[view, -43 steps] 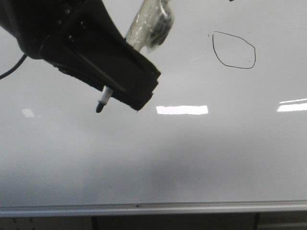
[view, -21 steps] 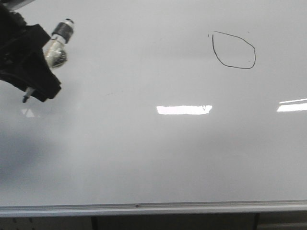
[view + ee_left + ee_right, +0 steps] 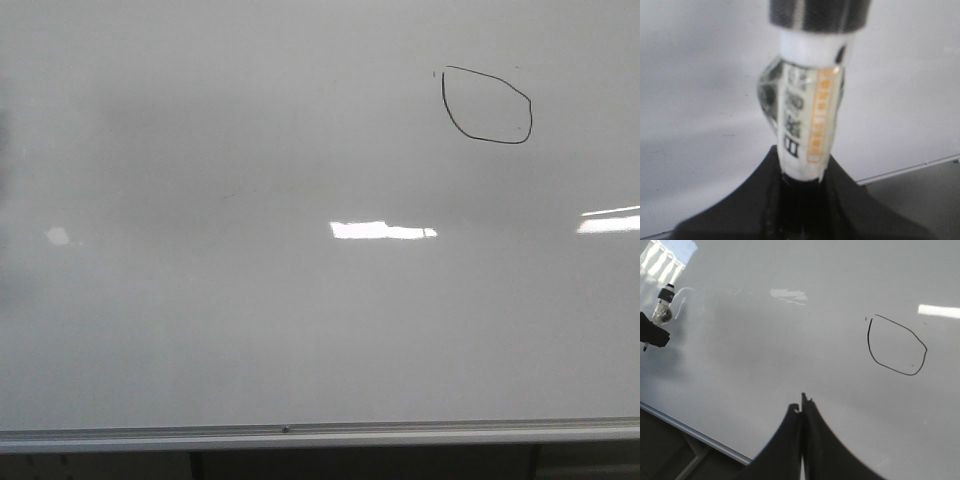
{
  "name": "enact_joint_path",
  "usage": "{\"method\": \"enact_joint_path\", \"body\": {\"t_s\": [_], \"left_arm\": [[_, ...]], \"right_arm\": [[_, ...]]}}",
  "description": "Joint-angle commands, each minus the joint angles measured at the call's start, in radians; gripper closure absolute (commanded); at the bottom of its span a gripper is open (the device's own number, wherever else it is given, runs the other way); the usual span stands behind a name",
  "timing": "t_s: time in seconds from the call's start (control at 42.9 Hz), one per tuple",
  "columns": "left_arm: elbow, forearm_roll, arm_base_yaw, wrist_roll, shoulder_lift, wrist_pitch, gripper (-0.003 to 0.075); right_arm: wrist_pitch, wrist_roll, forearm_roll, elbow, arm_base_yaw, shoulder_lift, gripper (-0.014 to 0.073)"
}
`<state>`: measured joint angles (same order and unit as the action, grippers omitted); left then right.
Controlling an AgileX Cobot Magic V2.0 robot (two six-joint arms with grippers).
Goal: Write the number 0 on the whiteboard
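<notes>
One number 0 (image 3: 487, 105) on the whiteboard (image 3: 300, 330) | left pincer (image 3: 800, 185) clamps one marker (image 3: 805, 125) | right pincer (image 3: 801, 412) closed, holding nothing

We see what looks like an office or lab w/ ceiling strip-light reflections (image 3: 383, 230) on a big framed whiteboard (image 3: 250, 330); can't tell which, no other surroundings visible.
</notes>
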<state>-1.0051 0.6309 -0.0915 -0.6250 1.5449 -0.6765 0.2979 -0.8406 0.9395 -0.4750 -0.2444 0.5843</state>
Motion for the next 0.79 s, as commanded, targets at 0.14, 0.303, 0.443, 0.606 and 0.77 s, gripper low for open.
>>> {"method": "enact_joint_path", "body": {"t_s": [0.14,0.303,0.443,0.606,0.77], "left_arm": [[-0.096,0.017,-0.001,0.009,0.062,0.055,0.0739],[-0.149,0.017,-0.001,0.009,0.13,0.055,0.0739],[-0.174,0.03,-0.001,0.01,0.164,0.051,0.0728],[-0.174,0.028,-0.001,0.01,0.169,0.051,0.0507],[-0.174,0.021,-0.001,0.01,0.169,0.041,0.0217]], "right_arm": [[-0.046,0.002,0.021,-0.019,0.007,-0.028,0.0664],[-0.023,0.002,0.021,-0.019,0.007,-0.028,0.0664],[-0.005,0.002,0.021,-0.019,0.007,-0.028,0.0664],[-0.001,0.002,0.021,-0.019,0.007,-0.028,0.0664],[-0.002,0.002,0.021,-0.019,0.007,-0.028,0.0664]]}}
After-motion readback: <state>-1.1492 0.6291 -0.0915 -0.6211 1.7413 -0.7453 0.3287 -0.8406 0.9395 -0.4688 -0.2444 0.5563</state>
